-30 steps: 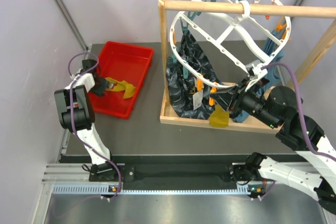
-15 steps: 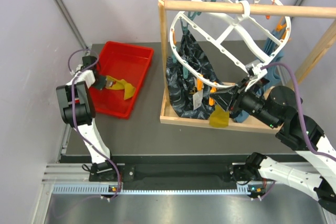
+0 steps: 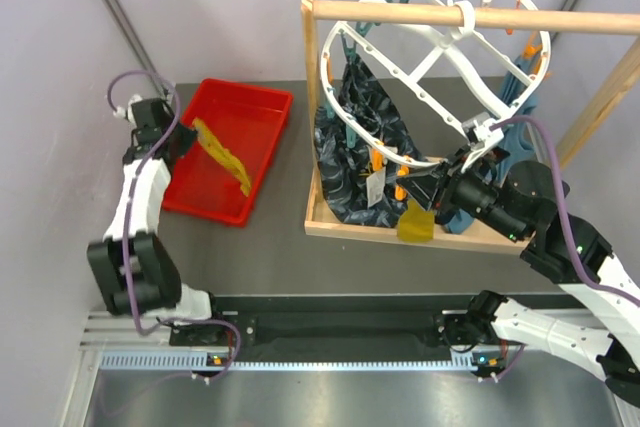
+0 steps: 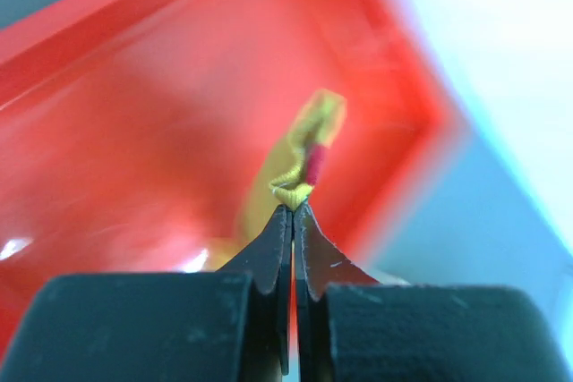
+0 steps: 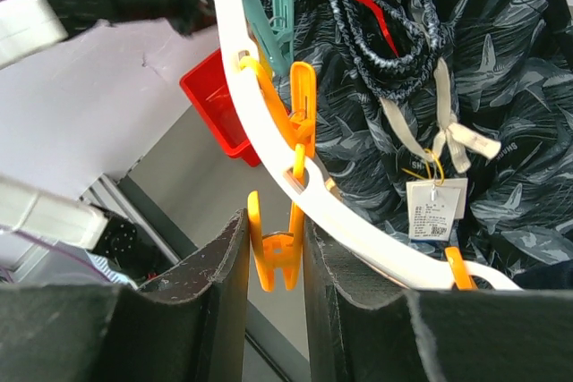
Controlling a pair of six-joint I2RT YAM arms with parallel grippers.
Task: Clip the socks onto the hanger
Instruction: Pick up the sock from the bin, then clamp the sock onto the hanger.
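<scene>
Our left pincer is now clenched on the tip of a mustard-yellow sock; a second ago it stood open, low in the red bin. Now it is raised, and the sock trails slantwise from it over the bin, well to the left of the hanger. Our right pincer has not shifted: it grasps an orange peg on the hanger's near rim. Another yellow sock hangs under the hanger just beside it. We judge the pickup done. What remains is to carry the sock across to the hanger and feed its edge into the peg's mouth, if this thin pinch holds.
</scene>
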